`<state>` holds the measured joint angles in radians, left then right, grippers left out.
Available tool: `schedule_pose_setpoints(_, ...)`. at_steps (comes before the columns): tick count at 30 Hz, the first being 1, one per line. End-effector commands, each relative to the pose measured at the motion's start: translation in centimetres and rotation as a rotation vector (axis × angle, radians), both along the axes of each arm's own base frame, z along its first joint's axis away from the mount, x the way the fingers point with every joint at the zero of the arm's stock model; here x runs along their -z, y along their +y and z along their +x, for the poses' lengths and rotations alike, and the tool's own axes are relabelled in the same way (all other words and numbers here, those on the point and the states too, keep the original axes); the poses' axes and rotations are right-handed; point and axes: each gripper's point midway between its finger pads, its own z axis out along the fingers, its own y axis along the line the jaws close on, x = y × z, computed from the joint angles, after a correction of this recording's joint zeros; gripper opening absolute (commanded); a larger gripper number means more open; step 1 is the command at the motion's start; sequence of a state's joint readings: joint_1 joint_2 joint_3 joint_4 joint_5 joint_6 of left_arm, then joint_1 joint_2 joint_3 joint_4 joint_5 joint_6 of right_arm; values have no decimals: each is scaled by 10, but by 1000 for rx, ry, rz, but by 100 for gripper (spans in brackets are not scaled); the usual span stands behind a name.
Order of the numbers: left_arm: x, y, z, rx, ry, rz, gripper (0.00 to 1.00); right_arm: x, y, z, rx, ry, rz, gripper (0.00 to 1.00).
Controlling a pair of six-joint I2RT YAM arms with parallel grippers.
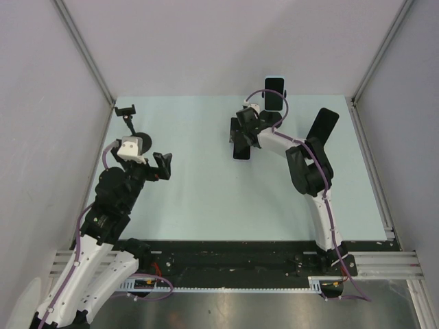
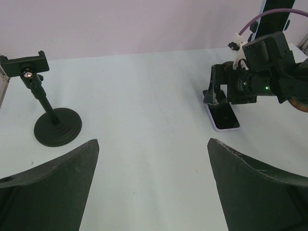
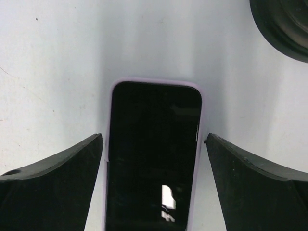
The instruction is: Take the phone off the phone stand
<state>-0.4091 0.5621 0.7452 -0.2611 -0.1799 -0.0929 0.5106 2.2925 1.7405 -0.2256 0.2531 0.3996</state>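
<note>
Top view: right tool (image 1: 240, 142) is pointed down at the table (image 1: 199, 199) mid-right, over the lilac phone (image 3: 153, 154), which partly shows from here. Left tool (image 1: 163, 166) hangs above the table on the left, holding nothing. An empty stand (image 1: 125, 110) is in the far-left corner with nothing in its clamp. A second phone (image 1: 275, 91) with a pale blue edge sits upright at the far edge behind the right arm. Its mount is hidden.

Left wrist view: both fingers of the left tool are spread wide, with bare table between them. The empty stand is upright on its round foot, well apart from the lilac phone. That phone lies flat, screen up, right under the right tool.

Right wrist view: the lilac phone is flat on the table between the two fingers. The jaws are wide, each finger just beside a long edge of the phone. Can't tell if either one touches it. A dark round base (image 3: 284, 24) shows in the top-right corner, apart from the phone.

Progress, judged: the lilac phone is out of any stand and resting on the table, so removal looks done. What's left is lifting the right tool clear. If the upright second phone is the target, that one is not yet done.
</note>
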Motion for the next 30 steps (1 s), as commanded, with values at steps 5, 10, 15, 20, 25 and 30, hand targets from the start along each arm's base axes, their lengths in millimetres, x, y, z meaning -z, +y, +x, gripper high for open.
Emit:
schedule_pose_setpoints(5,-1,0,1,12,-17,27,100,-21,-13,-8,5,-3,13,100)
schedule_pose_setpoints(10,0,-1,1,15,-11,29,100,-23,-12,-13,-29,-2,19,98)
schedule_pose_setpoints(15,0,-2,1,23,-11,28,100,-21,-2,-24,-102,1,53,92)
schedule_pose_setpoints(20,1,-3,1,25,-8,28,100,-21,-2,-31,-113,7,49,88)
schedule_pose_setpoints(25,1,-4,1,29,-8,29,100,-47,-2,-40,-161,-31,51,88)
schedule_pose_setpoints(30,-1,-3,-1,31,-18,25,100,-98,-17,-53,-166,-112,39,91)
